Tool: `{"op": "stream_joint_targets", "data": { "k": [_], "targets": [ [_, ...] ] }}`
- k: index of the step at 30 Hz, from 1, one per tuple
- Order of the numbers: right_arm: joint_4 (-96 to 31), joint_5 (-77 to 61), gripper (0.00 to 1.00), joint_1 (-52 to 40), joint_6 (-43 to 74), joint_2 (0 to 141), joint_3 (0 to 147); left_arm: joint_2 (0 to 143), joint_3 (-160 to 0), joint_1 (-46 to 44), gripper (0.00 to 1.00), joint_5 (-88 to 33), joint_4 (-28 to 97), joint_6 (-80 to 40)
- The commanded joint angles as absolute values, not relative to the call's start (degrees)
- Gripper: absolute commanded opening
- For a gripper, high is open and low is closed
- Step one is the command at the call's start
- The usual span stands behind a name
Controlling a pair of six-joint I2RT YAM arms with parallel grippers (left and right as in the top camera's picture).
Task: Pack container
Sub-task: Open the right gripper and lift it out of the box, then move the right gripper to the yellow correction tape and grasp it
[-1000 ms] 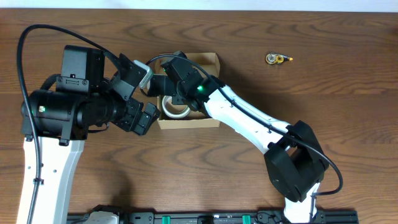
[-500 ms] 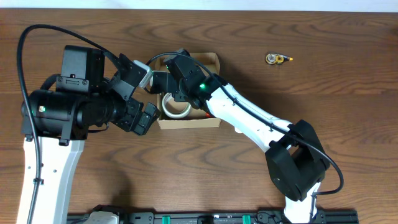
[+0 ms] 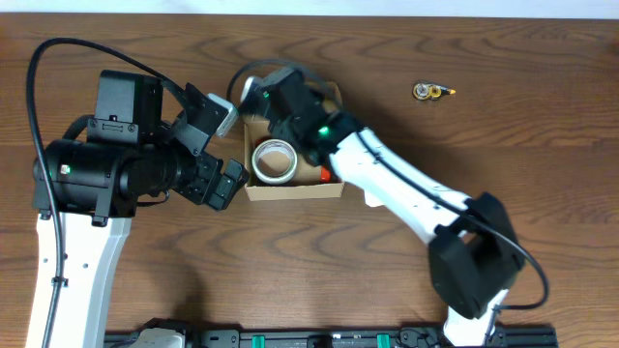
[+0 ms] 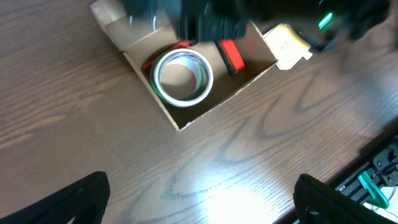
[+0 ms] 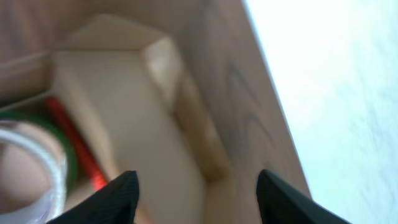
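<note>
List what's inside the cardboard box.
A white tape roll with a green edge lies flat in the tan cardboard box, red pieces at its edge and beside it. The right arm covers part of the box; anything there is hidden.

The left hand point(image 4: 202, 179) hangs with its fingers spread wide, while the right arm point(image 3: 387, 184) stretches diagonally forward, the right hand point(image 5: 197, 177) parted.

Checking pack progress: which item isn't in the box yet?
The small yellowish object on the table, right of the container; the tape roll and red item lie inside.
</note>
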State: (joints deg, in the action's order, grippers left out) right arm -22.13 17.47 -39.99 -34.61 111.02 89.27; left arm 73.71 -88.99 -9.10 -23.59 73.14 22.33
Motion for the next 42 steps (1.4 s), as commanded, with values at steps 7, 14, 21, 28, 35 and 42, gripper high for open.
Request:
{"op": "stream_joint_targets", "data": {
  "k": [7, 14, 21, 28, 35, 42],
  "targets": [
    [-23.83, 17.28, 0.83, -23.94, -11.03, 107.81, 89.03, 73.65, -89.78, -9.02, 0.95, -23.38, 73.28, 22.70],
    [-27.59, 5.04, 0.99, -10.98, -12.01, 108.92, 89.01, 73.65, -89.78, -9.02, 0.95, -23.38, 73.28, 22.70],
    [-29.56, -2.31, 0.99, -1.39, -20.12, 110.30, 89.36, 73.65, -89.78, -9.02, 0.95, -23.38, 73.28, 22.70],
    [-39.55, -4.58, 0.99, 2.66, -24.21, 118.74, 103.57, 73.65, -89.78, -9.02, 0.95, -23.38, 73.28, 22.70],
    [-53.47, -7.60, 0.99, 2.31, -36.01, 133.08, 124.51, 73.65, -89.78, -9.02, 0.95, -23.38, 73.28, 22.70],
    [-55.24, -13.47, 0.99, 2.37, -40.88, 138.89, 128.14, 73.65, -89.78, -9.02, 0.95, -23.35, 73.28, 22.70]
  ]
}}
